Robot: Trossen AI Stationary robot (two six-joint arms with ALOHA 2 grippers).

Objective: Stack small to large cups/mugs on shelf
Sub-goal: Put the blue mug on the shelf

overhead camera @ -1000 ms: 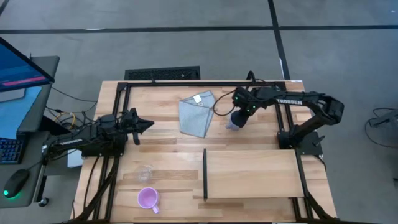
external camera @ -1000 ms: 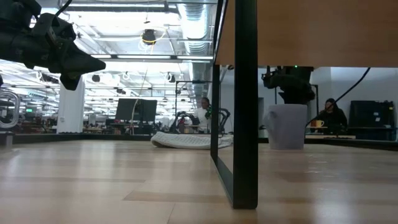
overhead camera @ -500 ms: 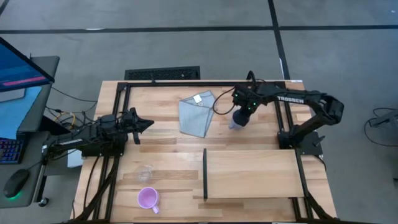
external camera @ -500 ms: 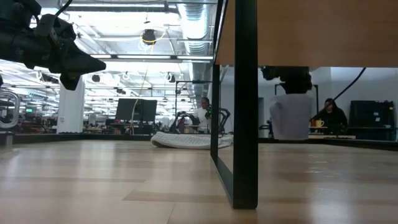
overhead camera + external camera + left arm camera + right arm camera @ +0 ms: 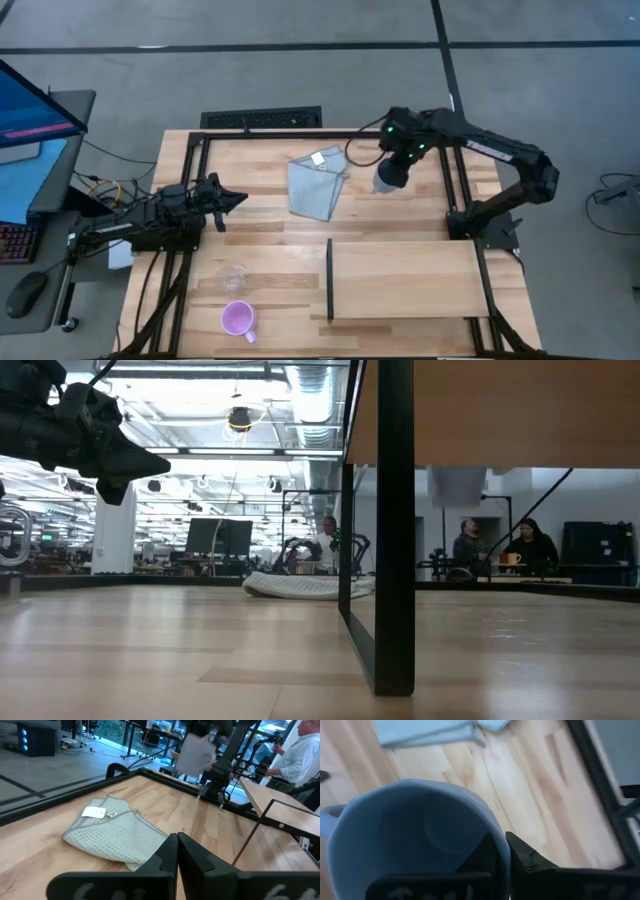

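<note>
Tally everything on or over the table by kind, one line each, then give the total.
Handled mugs: 2, the grey-blue mug held up by the right gripper and the pink-purple mug
Clear cups: 1
Folded cloths: 1
Shelf boards: 1
Total: 5

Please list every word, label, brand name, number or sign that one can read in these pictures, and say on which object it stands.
No text can be read in these pictures.
The white tag on the light-blue cloth: its print is too blurred to read.
The monitor screen beside the table: too small to read.
The grey-blue mug: no lettering shows on it.
</note>
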